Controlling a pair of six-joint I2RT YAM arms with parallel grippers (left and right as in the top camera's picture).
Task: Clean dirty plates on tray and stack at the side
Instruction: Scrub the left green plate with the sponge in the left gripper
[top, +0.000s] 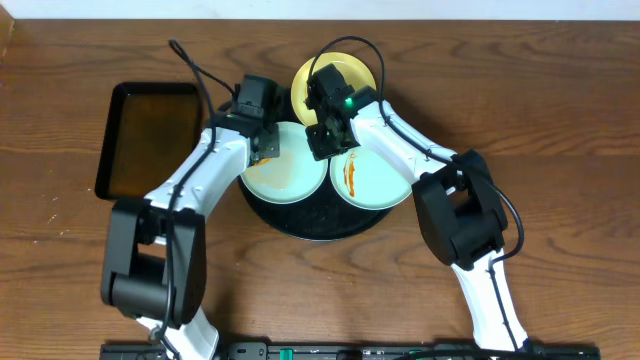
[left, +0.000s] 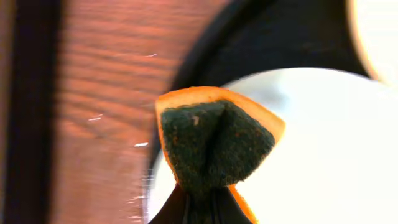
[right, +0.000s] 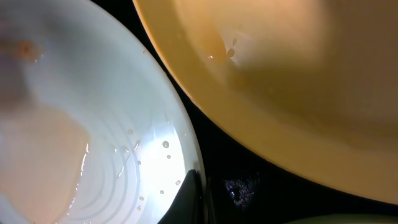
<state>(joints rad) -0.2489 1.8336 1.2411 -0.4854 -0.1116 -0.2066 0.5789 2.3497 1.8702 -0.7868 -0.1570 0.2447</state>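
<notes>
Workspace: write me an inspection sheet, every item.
Surface: brown wooden table.
Job's things: round black tray holds yellow plate, wet left mint plate, right mint plate with an orange streak.
Clutter: rectangular black tray, brownish inside, left of the round one.
Grippers: left gripper jaws shut on sponge over the left mint plate's rim; right gripper jaws shut, holding the left mint plate's rim.
Cables: black cables loop above both arms.
Surroundings: pale wall strip along the far edge.
</notes>
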